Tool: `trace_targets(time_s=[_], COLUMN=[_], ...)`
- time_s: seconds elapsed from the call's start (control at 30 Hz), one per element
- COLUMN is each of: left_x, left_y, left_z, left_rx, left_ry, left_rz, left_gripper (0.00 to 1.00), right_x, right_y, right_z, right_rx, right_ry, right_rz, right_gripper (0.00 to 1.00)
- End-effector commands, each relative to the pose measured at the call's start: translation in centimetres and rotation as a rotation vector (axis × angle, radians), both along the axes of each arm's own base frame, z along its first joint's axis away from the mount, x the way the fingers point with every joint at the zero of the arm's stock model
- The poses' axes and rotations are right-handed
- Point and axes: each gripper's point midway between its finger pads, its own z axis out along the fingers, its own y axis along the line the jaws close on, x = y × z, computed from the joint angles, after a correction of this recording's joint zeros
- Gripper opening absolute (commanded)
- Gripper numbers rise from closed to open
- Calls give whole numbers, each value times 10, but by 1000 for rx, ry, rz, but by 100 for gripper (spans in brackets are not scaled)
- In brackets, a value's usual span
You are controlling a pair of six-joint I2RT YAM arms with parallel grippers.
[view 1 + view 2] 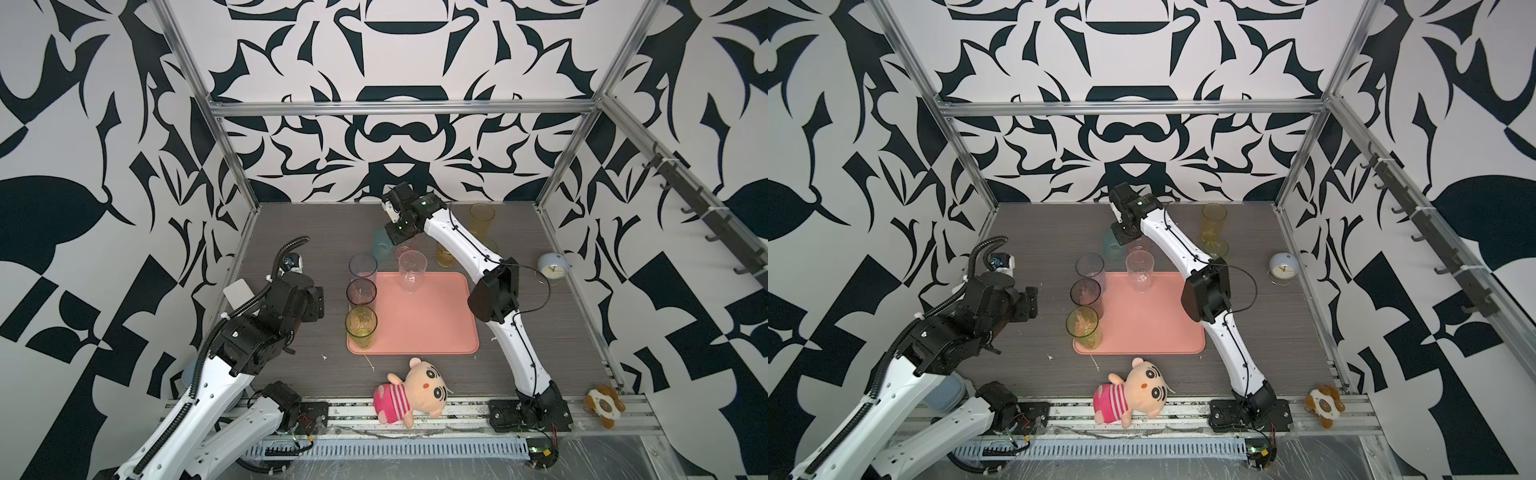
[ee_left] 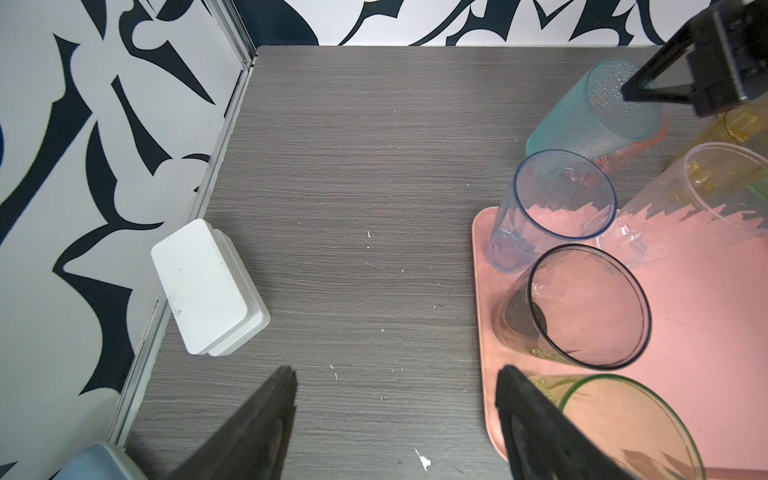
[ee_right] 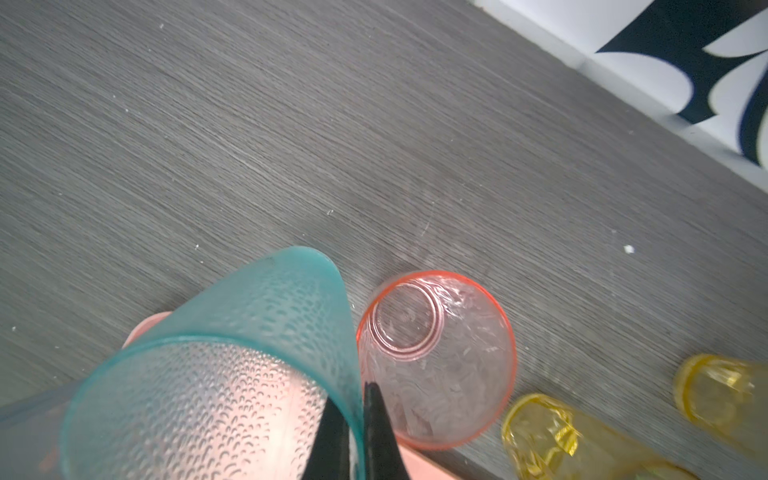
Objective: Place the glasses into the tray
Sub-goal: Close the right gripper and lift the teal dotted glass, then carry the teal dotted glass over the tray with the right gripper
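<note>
- The tray (image 1: pixel 428 320) is flat, salmon-pink and rectangular, with rounded corners and a low rim. It lies mid-surface, between the two arms.
- Four glasses stand upright in it. Three form a line along its left edge:
  - a tall blue-grey glass (image 1: pixel 363 266) at the far corner;
  - a smoky glass (image 1: pixel 361 291) with a dark rim;
  - a yellow-green glass (image 1: pixel 361 326) at the near corner.
- A tall clear glass (image 1: pixel 412 272) stands at the tray's far edge.
- The teal glass (image 3: pixel 232 365) is frosted, with a droplet-like dimpled texture. It is tilted, just beyond the tray's far edge. I cannot tell whether its base touches the surface.
- The right gripper (image 3: pixel 351 399) is clamped on the teal glass's wall at the rim, one finger inside and one outside.
- A short pink glass (image 3: pixel 436 361) with a swirled pattern stands upright on the surface, just beside the teal one.
- A short yellow glass (image 1: pixel 444 253) and a tall amber glass (image 1: pixel 482 220) stand on the surface further right, outside the tray.
- The left gripper (image 2: pixel 395 374) is wide open and holds nothing. It hangs over bare surface just left of the tray.
- A small white box (image 2: pixel 208 286) sits against the left wall.
</note>
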Motion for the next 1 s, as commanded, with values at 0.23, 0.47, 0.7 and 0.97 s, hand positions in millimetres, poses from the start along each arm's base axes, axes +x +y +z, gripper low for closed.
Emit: trace_targets(time_s=[0.23, 0.47, 0.7, 0.97], left_x=[-1, -1, 0, 0], left_y=[4, 5, 4, 7], left_z=[0, 1, -2, 0], left_rx=[0, -1, 3, 11], left_ry=[-7, -13, -3, -9], left_rz=[20, 23, 21, 32], left_gripper=[79, 79, 79, 79], right_x=[-9, -22, -35, -57], right_y=[-38, -63, -105, -134], right_z=[118, 144, 166, 165], right_rx=[102, 97, -9, -75], right_ry=[-168, -181, -226, -209], right_rz=[-101, -134, -179, -223], right_gripper=[0, 0, 0, 0])
